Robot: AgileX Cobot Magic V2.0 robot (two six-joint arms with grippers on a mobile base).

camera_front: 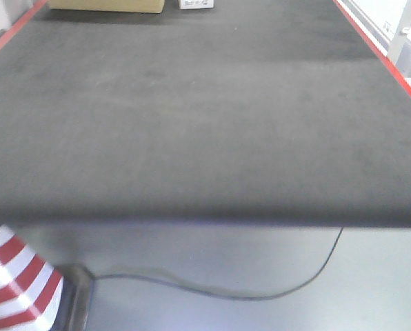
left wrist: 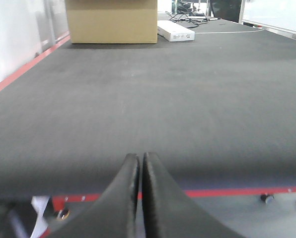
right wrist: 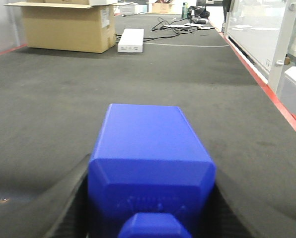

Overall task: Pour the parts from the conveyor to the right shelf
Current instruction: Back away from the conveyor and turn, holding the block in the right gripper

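Right hand point(right wrist: 150, 171) clamps glossy blue block point(right wrist: 145, 134); left hand point(left wrist: 139, 161) closed by felt-like conveyor point(left wrist: 138, 99).

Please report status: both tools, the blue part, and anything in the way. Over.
Left tool shut, empty. Right tool shut on blue part, in front of conveyor. Cardboard box and white box at far end. Shelf not in view.
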